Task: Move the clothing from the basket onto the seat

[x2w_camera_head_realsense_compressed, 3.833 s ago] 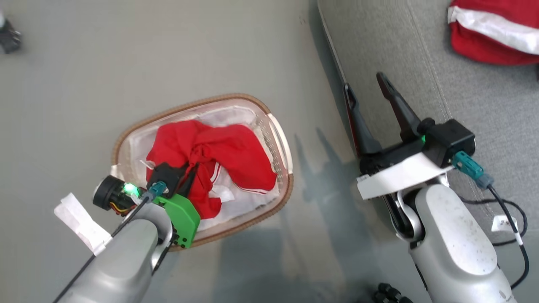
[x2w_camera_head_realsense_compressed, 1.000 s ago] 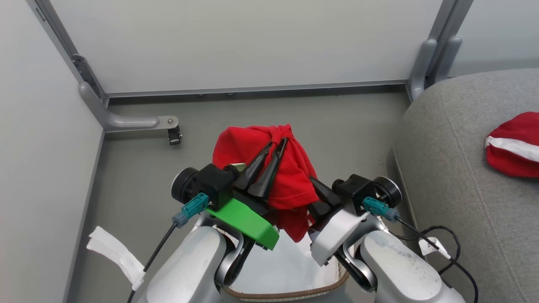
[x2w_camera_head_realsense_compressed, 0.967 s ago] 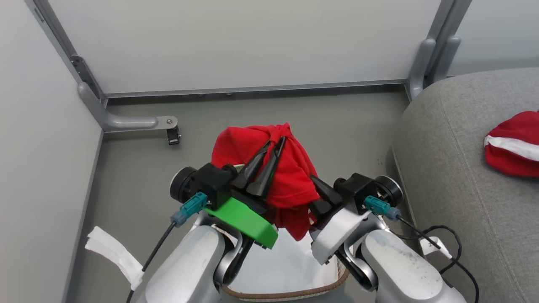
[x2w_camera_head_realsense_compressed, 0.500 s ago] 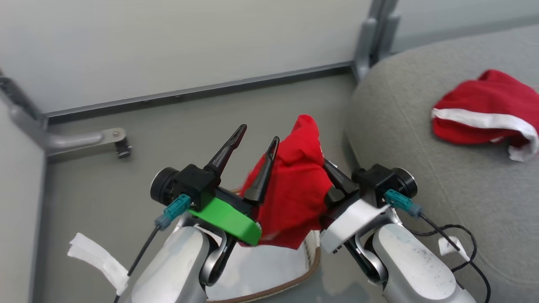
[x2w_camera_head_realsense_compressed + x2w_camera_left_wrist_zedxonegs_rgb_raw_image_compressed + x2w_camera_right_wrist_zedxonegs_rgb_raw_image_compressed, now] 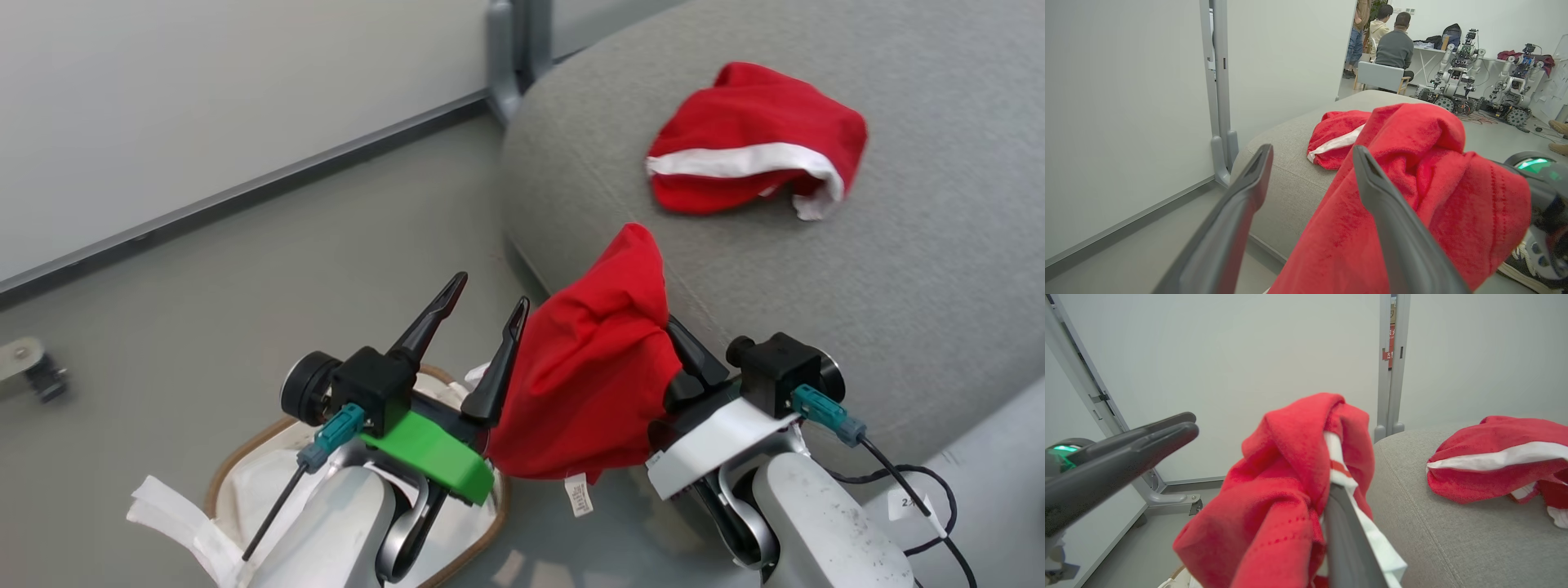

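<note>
The right gripper (image 5: 686, 351) has its jaws clamped on the clothing (image 5: 596, 384), which hangs in the air between the basket (image 5: 237, 445) and the seat (image 5: 898, 269). The left gripper (image 5: 491, 291) has its jaws apart, just beside it. Another garment (image 5: 755, 139) lies on the seat.

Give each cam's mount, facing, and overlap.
Head view: on the head, looking down at the basket and the seat; both forearms, open left jaws, right jaws holding the clothing.
Left wrist view: on the left wrist, facing the seat past its own fingers.
Right wrist view: on the right wrist, facing the wall; own finger under the clothing.
All share the clothing and the red garment.
</note>
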Controlling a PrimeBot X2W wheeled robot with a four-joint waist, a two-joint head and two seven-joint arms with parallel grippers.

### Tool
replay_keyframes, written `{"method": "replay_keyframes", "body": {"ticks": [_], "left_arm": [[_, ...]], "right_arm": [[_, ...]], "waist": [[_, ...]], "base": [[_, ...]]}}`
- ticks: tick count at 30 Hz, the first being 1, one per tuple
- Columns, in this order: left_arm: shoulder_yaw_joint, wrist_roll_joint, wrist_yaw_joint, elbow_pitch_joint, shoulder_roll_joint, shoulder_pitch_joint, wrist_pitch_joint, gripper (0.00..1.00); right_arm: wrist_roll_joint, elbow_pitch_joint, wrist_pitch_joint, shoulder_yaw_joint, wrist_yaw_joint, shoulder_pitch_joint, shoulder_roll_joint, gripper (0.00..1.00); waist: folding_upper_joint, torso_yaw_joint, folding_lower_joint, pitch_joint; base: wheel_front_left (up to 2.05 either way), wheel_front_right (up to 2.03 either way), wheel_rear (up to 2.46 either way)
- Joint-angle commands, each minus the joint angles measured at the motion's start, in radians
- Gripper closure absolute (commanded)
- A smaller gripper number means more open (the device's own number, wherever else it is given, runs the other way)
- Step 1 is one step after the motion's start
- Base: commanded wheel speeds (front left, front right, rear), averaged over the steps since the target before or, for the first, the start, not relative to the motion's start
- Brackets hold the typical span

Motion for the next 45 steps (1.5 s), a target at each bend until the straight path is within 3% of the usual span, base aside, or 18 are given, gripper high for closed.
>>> {"method": "replay_keyframes", "body": {"ticks": [1,11,19,26,33,37,41,45], "left_arm": [[0.002,0.011,-0.003,0.004,0.01,0.021,-0.001,0.0],[-0.026,0.01,-0.003,0.002,0.032,0.032,-0.001,0.0],[-0.001,0.03,-0.003,-0.033,0.071,0.04,-0.001,0.0],[-0.009,0.025,-0.003,-0.057,0.111,0.012,-0.001,0.0],[-0.021,0.006,-0.003,-0.072,0.148,-0.021,-0.001,0.0],[-0.022,-0.001,-0.003,-0.078,0.17,-0.04,0.0,0.0],[-0.024,-0.006,-0.003,-0.086,0.193,-0.052,0.0,0.0],[-0.022,-0.012,-0.003,-0.092,0.217,-0.063,0.0,0.0]], "right_arm": [[0.0,-0.01,-0.002,-0.003,-0.001,0.013,-0.001,1.0],[-0.042,-0.044,-0.002,-0.057,-0.001,-0.041,0.0,1.0],[-0.171,-0.008,-0.002,-0.146,-0.001,-0.314,-0.001,1.0],[-0.312,0.09,-0.001,-0.288,-0.001,-0.595,-0.076,1.0],[-0.432,0.195,0.05,-0.484,-0.001,-0.79,-0.209,1.0],[-0.5,0.226,0.075,-0.618,-0.001,-0.821,-0.258,1.0],[-0.571,0.24,0.101,-0.744,-0.001,-0.781,-0.267,1.0],[-0.626,0.263,0.119,-0.845,-0.001,-0.714,-0.222,1.0]], "waist": [[-0.0001,-0.122,0.0,0.037],[-0.0001,-0.144,0.0,0.084],[-0.0001,-0.127,0.0,0.153],[-0.0001,-0.081,0.0,0.227],[-0.0001,-0.02,0.0,0.306],[-0.0001,0.015,0.0,0.346],[-0.0001,0.045,0.0,0.386],[-0.0001,0.064,0.0,0.422]], "base": [[0.0,0.0,0.0],[0.0,0.0,0.0],[0.0,0.0,0.0],[0.0,0.0,0.0],[0.0,0.0,0.0],[0.0,0.0,0.0],[0.0,0.0,0.0],[0.0,0.0,0.0]]}}
